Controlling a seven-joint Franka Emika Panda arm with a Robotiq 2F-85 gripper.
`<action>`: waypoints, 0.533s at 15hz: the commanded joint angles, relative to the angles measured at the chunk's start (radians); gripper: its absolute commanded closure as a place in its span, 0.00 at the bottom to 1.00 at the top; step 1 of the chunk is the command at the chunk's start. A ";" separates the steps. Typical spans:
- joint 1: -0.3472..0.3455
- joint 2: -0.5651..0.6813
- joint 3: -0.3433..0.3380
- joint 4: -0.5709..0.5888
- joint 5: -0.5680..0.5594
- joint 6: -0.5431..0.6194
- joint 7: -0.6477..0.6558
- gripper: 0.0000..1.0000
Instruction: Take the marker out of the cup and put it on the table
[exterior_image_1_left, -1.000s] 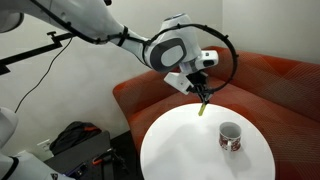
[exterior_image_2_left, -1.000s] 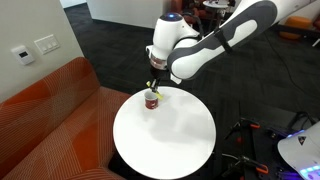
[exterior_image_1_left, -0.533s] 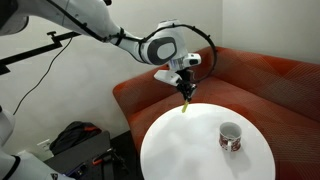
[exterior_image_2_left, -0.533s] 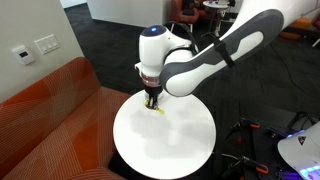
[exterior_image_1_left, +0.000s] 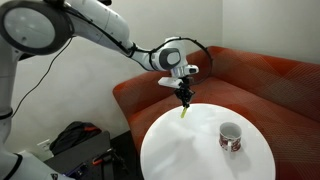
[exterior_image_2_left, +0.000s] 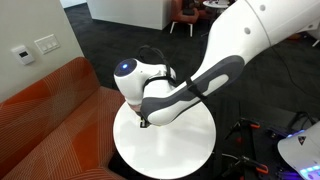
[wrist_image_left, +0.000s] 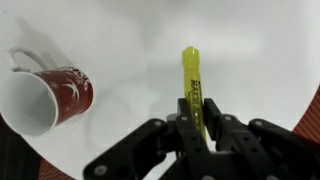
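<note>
My gripper (exterior_image_1_left: 185, 99) is shut on the yellow-green marker (exterior_image_1_left: 184, 113), which hangs from the jaws with its tip well above the white table (exterior_image_1_left: 190, 150) near the edge by the sofa. In the wrist view the marker (wrist_image_left: 190, 78) sticks out past the closed fingers (wrist_image_left: 197, 118) over the white top. The white cup (exterior_image_1_left: 230, 136) with its dark red pattern stands upright and apart, toward the table's other side; it also shows in the wrist view (wrist_image_left: 45, 97), and looks empty. In an exterior view the arm hides the cup and marker; the gripper (exterior_image_2_left: 143, 122) is over the table (exterior_image_2_left: 175, 150).
A reddish-brown curved sofa (exterior_image_1_left: 270, 80) wraps round the table's far side and shows in the opposite exterior view (exterior_image_2_left: 50, 120). A dark bag (exterior_image_1_left: 75, 140) lies on the floor beside the table. The robot's base (exterior_image_2_left: 300, 150) stands at the table's edge.
The gripper has carried the marker away from the cup toward the table's sofa-side edge and come lower. The cup has not moved.
</note>
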 joint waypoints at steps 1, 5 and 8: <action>0.030 0.156 -0.018 0.220 -0.016 -0.179 0.021 0.95; 0.027 0.284 -0.010 0.382 -0.003 -0.317 -0.001 0.95; 0.030 0.345 -0.011 0.458 -0.004 -0.379 -0.001 0.95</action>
